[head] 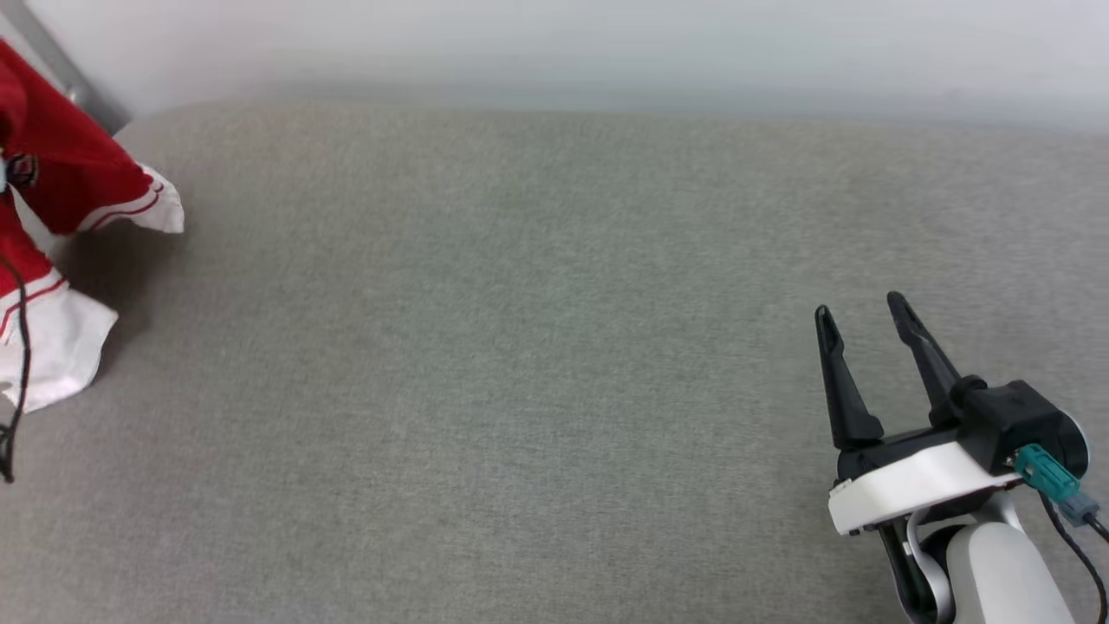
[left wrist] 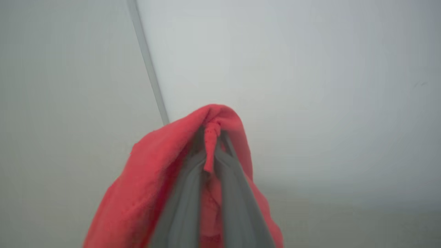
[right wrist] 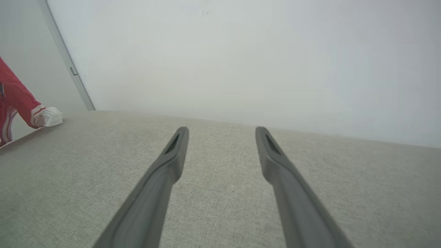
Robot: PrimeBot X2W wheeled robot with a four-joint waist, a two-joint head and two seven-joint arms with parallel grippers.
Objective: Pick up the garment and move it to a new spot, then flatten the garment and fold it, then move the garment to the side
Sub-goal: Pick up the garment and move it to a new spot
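Red garment [head: 61, 173] hanging at left, white striped sleeves dangling.

head: looks forward and down from well above, over grey fabric surface [head: 520, 347] to wall [head: 606, 43] | left wrist: looks along left tool [left wrist: 211, 141], close on garment [left wrist: 144, 179], toward wall | right wrist: skims low along right tool [right wrist: 222, 132] | shared by head and right wrist: surface, wall, garment at left edge

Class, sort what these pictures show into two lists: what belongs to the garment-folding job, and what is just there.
Belongs to the job: garment, held in the shut left gripper; open right gripper; grey cloth surface to lay it on.
Just there: white wall; grey corner strip; black cable.
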